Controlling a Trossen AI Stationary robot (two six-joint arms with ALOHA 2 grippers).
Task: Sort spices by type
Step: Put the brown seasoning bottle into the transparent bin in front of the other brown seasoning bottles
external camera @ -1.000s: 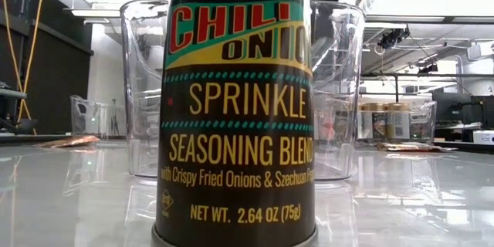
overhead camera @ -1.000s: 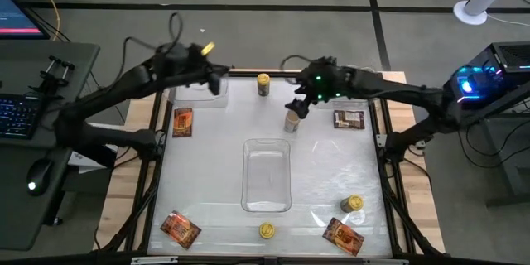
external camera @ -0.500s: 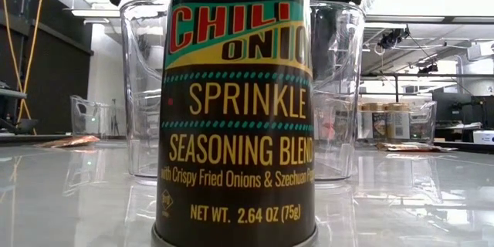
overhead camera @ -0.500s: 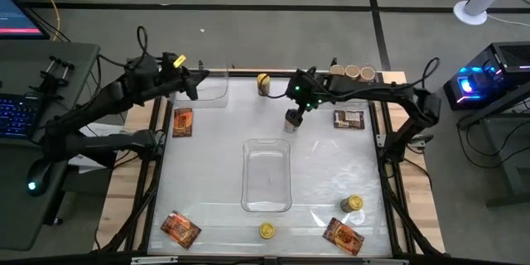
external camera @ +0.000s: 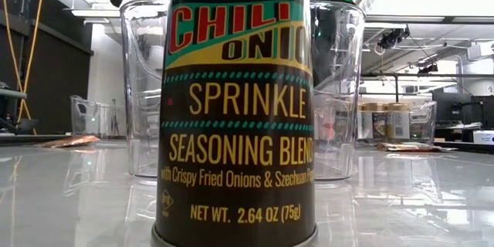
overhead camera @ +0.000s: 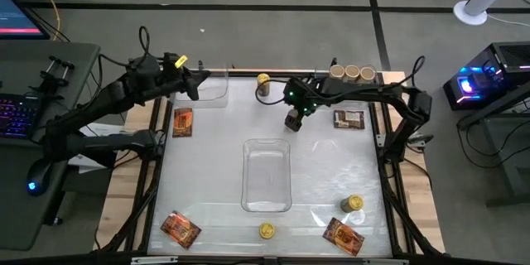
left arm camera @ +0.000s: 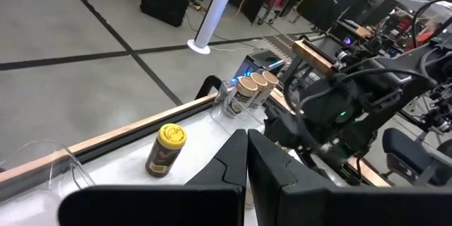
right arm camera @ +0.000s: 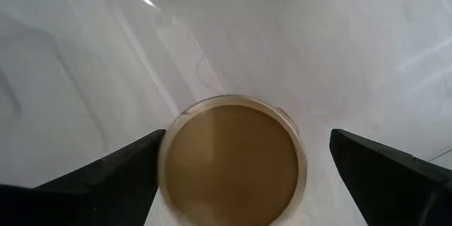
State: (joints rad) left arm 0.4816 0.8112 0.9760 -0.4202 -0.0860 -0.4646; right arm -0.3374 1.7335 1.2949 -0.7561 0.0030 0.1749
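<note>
Lining up on a beige-lidded jar (right arm camera: 232,159)
My right pincer (right arm camera: 244,166) hangs open astride it; next I lower and close. Left pincer (left arm camera: 247,162), shut, waits.

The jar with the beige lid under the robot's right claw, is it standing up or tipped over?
Standing up. The right wrist view looks straight down on the beige-lidded jar and shows its full round lid, with the right gripper open around it.

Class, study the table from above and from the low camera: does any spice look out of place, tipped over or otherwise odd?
Nothing looks spilled or damaged. One oddity: a yellow-lidded jar stands at the table's front edge, right against the low camera, so its label blocks most of that view. The other jars look upright; the foil packets lie flat, scattered, still unsorted.
</note>
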